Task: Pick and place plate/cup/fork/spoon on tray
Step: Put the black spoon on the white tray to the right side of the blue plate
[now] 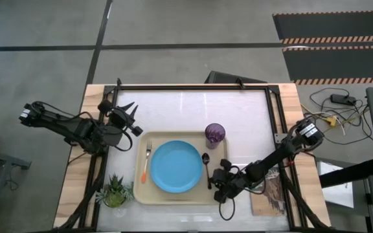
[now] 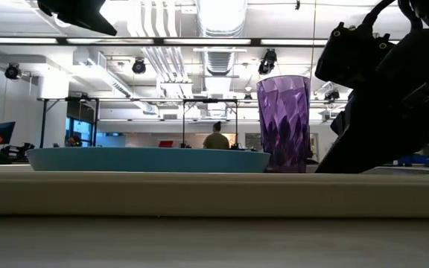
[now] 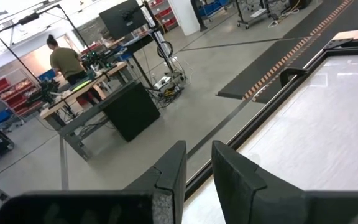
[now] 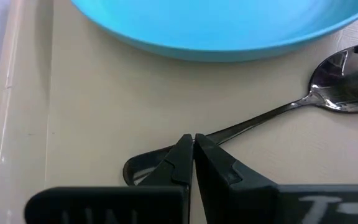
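Grey concrete floor with dark striped mats surrounds the bench [image 1: 238, 110], a pale glossy top in a dark frame with wood edging. Lower centre in the high view sits the tray [image 1: 141, 194], cream, smooth, rounded at its corners with a raised rim. On it lies the plate [image 1: 175, 166], a flat light-blue disc; from the low view only its thin edge shows above the tray rim. The fork [image 1: 146, 163] lies on the tray left of the plate, orange handle toward the frame's bottom, tines small and hard to make out. The cup [image 1: 215, 134], a ribbed translucent purple tumbler, stands upright at the tray's upper right corner. The spoon [image 4: 303, 102], slim, dark and glossy with an oval bowl, lies on the tray just right of the plate. The right gripper [image 4: 191, 152] is down at the handle end of the spoon, its fingers pressed nearly together over it; whether they grip the handle cannot be told. The left gripper [image 3: 197, 165] waits over the bench's upper left, fingers slightly apart and empty. A small potted plant [image 1: 114, 191] sits at lower left; a printed book [image 1: 272, 194] is half hidden under the right arm.
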You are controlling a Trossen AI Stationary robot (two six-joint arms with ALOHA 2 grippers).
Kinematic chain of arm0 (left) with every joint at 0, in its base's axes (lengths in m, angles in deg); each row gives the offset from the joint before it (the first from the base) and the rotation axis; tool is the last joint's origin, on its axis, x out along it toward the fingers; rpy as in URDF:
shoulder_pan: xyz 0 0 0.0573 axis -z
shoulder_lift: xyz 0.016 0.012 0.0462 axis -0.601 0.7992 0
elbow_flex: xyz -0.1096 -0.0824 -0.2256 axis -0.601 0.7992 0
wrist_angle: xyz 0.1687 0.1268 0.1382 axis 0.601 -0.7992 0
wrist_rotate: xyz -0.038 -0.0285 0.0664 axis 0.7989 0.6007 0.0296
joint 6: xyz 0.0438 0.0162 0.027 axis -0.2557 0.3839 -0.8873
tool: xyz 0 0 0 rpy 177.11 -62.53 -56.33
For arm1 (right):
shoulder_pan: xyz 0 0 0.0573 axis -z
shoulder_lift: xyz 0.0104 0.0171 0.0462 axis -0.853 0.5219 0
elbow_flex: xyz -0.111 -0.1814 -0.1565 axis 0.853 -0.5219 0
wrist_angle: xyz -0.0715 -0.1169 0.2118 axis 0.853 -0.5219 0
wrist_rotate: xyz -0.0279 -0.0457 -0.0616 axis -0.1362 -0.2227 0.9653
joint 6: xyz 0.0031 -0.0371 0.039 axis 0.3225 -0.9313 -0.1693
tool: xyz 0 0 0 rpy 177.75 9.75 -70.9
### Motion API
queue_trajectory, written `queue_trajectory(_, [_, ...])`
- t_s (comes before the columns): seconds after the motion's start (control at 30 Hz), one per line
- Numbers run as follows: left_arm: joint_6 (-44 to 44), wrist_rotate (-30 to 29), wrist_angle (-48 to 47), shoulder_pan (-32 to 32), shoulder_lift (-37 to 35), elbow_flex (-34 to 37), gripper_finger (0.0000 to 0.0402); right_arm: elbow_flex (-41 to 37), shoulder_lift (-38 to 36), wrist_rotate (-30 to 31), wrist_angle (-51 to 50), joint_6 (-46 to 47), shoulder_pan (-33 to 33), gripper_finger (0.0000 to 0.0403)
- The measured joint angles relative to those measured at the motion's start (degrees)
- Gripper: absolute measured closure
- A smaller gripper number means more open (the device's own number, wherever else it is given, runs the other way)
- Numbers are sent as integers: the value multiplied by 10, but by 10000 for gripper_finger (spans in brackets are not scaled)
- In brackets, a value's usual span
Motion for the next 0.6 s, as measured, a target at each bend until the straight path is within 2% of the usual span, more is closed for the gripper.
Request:
queue_trajectory(0.27, [0, 0, 3, 0, 0, 0, 343, 0, -21, 0, -11, -47, 29, 394])
queue_trajectory(0.6, [0, 0, 4, 0, 0, 0, 343, 0, -22, 16, -41, -117, 100, 394])
